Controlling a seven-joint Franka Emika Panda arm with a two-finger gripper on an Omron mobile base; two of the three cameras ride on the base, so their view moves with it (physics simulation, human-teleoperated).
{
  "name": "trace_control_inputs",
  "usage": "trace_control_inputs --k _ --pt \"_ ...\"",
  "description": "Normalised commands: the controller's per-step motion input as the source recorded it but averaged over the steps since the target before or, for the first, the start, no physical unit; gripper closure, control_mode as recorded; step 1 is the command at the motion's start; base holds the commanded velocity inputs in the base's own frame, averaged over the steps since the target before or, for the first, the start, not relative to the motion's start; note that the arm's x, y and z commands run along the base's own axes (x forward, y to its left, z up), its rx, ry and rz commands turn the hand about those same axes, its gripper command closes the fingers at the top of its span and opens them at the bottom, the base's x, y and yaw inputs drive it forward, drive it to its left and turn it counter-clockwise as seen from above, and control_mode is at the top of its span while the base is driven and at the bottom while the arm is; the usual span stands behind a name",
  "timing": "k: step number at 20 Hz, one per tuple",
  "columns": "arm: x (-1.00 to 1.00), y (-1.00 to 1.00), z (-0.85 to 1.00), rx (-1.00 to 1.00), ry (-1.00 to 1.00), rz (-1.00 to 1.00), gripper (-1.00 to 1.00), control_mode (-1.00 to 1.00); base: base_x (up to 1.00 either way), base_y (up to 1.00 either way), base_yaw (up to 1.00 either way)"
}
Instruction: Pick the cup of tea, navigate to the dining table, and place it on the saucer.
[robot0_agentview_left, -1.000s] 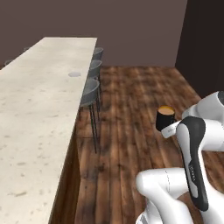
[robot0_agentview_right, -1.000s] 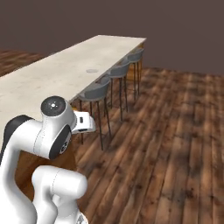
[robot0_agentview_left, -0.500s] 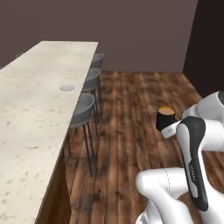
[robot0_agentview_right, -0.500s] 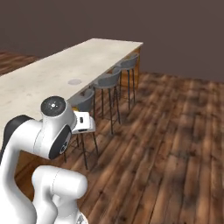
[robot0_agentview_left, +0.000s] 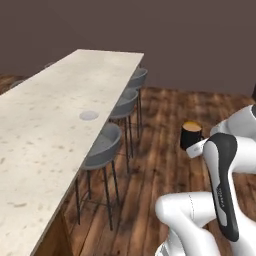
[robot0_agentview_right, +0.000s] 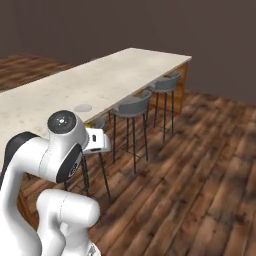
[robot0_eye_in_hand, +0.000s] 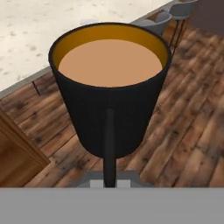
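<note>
Dining table (robot0_agentview_left: 45, 125) and saucer (robot0_agentview_left: 88, 115) look nearer; cup of tea (robot0_agentview_left: 191, 135) stays gripped.

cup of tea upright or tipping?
Upright: the cup of tea shows a level tea surface below its rim in the hand view, and none has spilled.

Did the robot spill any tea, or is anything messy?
Nothing stands out. The cup of tea is upright and full in the end effector, with no spill on the dining table or floor. The saucer lies flat.
</note>
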Motion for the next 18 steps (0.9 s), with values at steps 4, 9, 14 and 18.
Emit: trace_control_inputs --k 4,9,14,18 --pt "0.0 0.0 0.0 0.0 0.0 0.0 1.0 1.0 1.0 -0.51 0.47" --pt "0.0 0.0 0.0 0.0 0.0 0.0 1.0 1.0 1.0 -0.55 0.45" --pt "0.0 0.0 0.0 0.0 0.0 0.0 1.0 1.0 0.97 -0.26 0.49" --pt "0.0 0.0 0.0 0.0 0.0 0.0 1.0 1.0 0.57 -0.16 0.46"
